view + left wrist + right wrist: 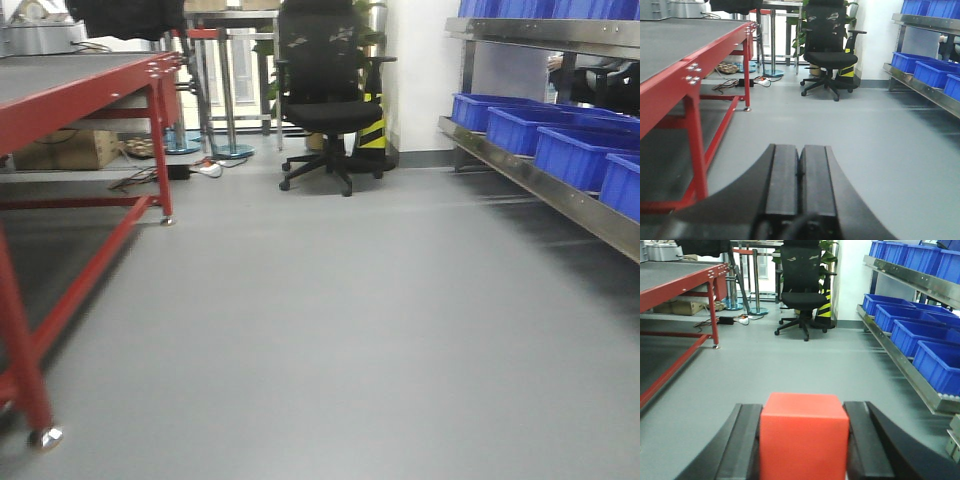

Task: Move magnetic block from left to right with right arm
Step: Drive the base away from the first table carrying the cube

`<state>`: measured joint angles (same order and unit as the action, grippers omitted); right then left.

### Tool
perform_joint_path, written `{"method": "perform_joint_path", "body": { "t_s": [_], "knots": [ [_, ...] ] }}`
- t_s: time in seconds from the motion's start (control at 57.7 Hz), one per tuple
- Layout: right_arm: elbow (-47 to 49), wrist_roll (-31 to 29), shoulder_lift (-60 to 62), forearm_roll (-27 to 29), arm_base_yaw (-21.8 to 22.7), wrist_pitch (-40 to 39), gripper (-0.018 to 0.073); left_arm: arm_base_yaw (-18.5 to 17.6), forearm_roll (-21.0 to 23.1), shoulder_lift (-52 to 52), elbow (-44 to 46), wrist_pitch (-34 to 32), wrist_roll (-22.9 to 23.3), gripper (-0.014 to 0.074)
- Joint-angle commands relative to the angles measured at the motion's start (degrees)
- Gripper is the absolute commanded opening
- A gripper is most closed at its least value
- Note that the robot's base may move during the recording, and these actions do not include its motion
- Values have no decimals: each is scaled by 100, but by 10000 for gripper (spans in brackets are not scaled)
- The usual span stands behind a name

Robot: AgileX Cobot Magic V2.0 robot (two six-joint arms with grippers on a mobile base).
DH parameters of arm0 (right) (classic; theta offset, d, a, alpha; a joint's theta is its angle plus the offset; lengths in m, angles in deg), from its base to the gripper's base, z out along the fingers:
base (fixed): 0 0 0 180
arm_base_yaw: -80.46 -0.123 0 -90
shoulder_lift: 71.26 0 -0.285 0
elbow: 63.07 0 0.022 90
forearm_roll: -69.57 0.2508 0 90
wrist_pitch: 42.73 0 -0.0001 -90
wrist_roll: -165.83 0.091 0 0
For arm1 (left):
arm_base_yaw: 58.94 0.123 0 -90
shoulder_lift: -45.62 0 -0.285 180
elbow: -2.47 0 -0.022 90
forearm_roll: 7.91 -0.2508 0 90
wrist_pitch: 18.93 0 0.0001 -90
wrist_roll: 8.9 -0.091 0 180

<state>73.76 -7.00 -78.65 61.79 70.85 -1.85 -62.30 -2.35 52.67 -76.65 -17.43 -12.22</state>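
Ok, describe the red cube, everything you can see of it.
The cube is plain, matte, bright red, sharp-edged and unmarked. Only the right wrist view shows it: the top and camera-side faces are visible, and the bottom is cropped by the frame. It sits squarely between the black fingers of the right gripper, which touch its two sides.

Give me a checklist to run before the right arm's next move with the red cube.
1. Grip: the small matte red cube sits between the right gripper's black fingers, touching both: ok.
2. Squareness: the cube's top face is level and its edges run parallel to the fingers: ok.
3. Grip depth: the frame cuts off the cube's lower part: cannot tell.
4. Idle left gripper: shut, nothing in it: ok.
5. Set-down spot on the right: in no view: cannot tell.
6. Clearance to the blue plastic bins on the steel shelf: apart from the gripper: ok.
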Motion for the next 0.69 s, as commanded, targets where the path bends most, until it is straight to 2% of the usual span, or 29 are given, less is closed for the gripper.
{"method": "perform_joint_path", "body": {
  "t_s": [0.0,0.676],
  "knots": [
    [124,-50,-111,-62,21,-525,223,-6,27,-37,-47,-475,34,-126],
    [124,-50,-111,-62,21,-520,223,-6,27,-37,-47,-475,34,-126]
  ]
}}
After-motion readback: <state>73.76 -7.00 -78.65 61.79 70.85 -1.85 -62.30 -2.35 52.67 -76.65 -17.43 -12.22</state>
